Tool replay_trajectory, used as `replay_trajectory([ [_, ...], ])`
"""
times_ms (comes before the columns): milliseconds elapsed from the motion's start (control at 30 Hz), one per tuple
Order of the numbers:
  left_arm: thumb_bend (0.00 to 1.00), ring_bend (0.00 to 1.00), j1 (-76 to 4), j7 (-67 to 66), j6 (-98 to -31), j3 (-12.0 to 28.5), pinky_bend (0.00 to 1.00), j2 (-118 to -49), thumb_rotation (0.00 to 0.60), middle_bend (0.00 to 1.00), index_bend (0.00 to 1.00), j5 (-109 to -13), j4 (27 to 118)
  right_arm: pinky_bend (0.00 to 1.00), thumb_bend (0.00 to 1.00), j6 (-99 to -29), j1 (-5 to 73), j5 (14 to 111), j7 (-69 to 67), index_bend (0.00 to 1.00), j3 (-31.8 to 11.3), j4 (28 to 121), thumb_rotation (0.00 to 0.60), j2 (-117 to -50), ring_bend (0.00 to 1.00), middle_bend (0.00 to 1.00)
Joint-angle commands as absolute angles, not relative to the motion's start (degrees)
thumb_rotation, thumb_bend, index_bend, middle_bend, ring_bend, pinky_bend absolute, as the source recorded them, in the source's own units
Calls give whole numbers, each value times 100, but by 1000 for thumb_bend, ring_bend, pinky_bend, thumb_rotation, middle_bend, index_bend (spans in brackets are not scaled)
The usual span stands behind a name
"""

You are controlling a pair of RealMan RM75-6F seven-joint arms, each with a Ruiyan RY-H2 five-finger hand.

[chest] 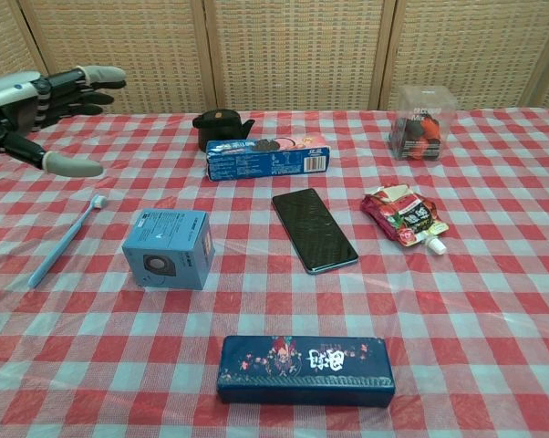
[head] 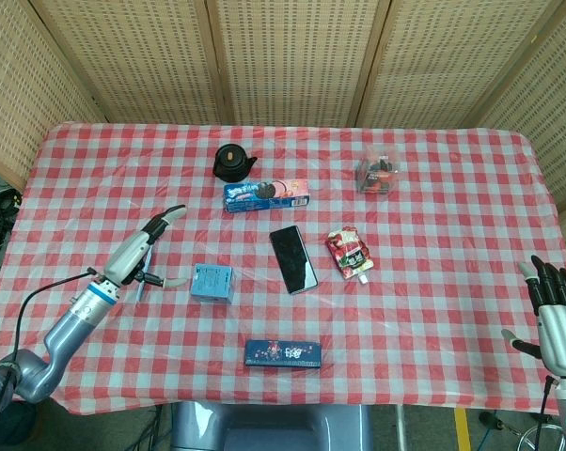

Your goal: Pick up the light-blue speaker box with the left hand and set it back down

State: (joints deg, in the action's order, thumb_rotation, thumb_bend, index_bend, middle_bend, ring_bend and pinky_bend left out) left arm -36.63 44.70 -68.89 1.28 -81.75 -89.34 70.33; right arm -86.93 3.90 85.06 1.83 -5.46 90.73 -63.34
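Bench (head: 452, 235) under a red-checked cloth. Left hand (chest: 39, 102) raised off to the side, fingers spread, holding nothing. Right hand (head: 556, 315) idle at the right edge, fingers straight, also holding nothing. Light-blue speaker box (chest: 169, 248) resting flat on the cloth, apart from the left hand, between a toothbrush (chest: 65, 240) and a phone (chest: 315, 230). Put-down apparently done; best to lift clear without brushing the box or toothbrush.
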Motion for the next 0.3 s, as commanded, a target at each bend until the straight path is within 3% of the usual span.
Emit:
replay_trajectory([
  [33,0,0,-2924,2001,-7404,103,0,-7190,600,0,0,-8330,8326,0,0,-8697,387,8516,164,0,-541,9082,600,-6326,0,0],
  [300,0,0,-2053,79,-8254,-122,0,-6433,600,0,0,-7918,9610,0,0,-8760,362,8593,77,0,-523,9128,600,-6283,0,0],
])
